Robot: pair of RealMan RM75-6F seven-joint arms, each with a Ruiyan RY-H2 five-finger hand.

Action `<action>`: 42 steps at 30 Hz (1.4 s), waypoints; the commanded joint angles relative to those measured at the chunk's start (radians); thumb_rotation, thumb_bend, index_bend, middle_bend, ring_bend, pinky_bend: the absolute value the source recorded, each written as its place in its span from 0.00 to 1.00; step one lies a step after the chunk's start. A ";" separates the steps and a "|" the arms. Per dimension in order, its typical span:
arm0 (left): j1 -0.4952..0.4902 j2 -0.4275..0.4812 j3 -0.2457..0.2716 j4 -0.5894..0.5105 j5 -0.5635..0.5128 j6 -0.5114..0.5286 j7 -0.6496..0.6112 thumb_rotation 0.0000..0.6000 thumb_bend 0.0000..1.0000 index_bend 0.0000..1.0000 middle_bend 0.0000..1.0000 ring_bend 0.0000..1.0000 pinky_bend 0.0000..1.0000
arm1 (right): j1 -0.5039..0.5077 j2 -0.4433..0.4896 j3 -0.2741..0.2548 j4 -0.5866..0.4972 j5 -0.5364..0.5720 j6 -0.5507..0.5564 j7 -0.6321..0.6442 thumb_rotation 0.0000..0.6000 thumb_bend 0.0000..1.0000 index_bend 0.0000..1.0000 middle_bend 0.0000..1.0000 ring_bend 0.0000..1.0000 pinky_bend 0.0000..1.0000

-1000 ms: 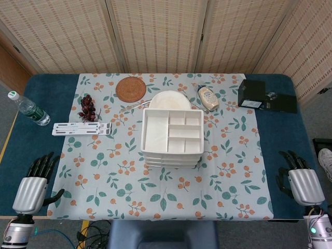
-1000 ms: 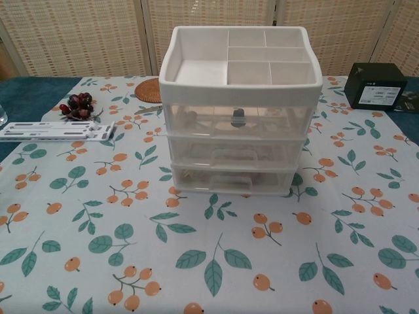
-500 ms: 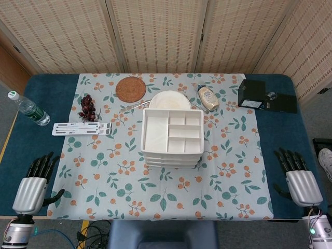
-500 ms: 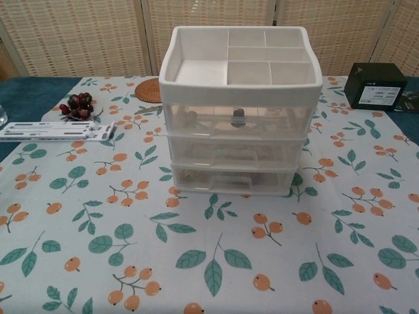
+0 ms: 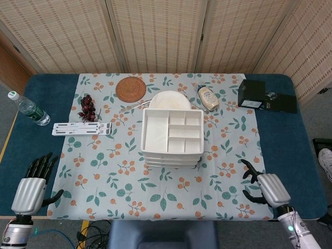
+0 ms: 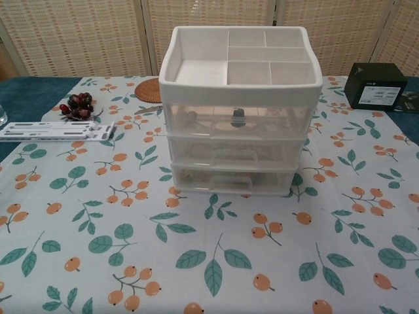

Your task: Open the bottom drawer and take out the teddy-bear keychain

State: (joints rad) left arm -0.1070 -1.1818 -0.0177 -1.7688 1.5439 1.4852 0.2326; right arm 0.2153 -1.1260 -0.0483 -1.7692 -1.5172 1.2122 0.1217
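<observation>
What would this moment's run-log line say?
stage: approach | bottom drawer: closed | right hand: open, over cloth near organizer | left hand: open, at table edge | keychain: unseen

We see a dark blue table [image 5: 290, 140] under a pale floral cloth [image 5: 104, 171]. On the cloth stands a white plastic three-drawer organiser [image 6: 236, 131]; close behind it and to its sides lie a round woven coaster [image 5: 130, 88], white plate [image 5: 168, 99], sauce bottle [image 5: 208, 97] and dark grapes [image 5: 87, 107]. A water bottle [image 5: 28, 109] lies far left, a black box [image 5: 256, 94] far right.
</observation>
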 commanded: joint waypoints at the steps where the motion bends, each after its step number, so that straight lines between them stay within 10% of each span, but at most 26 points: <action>1: 0.002 0.003 0.001 -0.001 0.001 0.003 -0.002 1.00 0.20 0.05 0.00 0.01 0.07 | 0.074 -0.005 -0.008 -0.080 0.034 -0.153 0.157 1.00 0.43 0.00 0.66 0.84 0.98; 13: 0.007 0.016 0.004 -0.011 0.001 0.005 0.001 1.00 0.20 0.05 0.00 0.01 0.07 | 0.240 -0.085 0.060 -0.128 0.162 -0.507 0.651 1.00 0.72 0.00 0.83 1.00 1.00; 23: 0.008 0.020 0.005 -0.014 0.003 0.005 -0.003 1.00 0.20 0.05 0.00 0.01 0.07 | 0.327 -0.202 0.180 -0.049 0.283 -0.707 0.953 1.00 0.76 0.00 0.83 1.00 1.00; 42: 0.013 0.028 0.007 -0.001 -0.004 0.003 -0.026 1.00 0.20 0.05 0.00 0.01 0.07 | 0.402 -0.406 0.292 0.132 0.471 -0.853 0.970 1.00 0.76 0.00 0.83 1.00 1.00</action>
State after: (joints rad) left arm -0.0936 -1.1535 -0.0112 -1.7696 1.5395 1.4886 0.2063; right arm 0.6138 -1.5225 0.2386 -1.6447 -1.0557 0.3638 1.0991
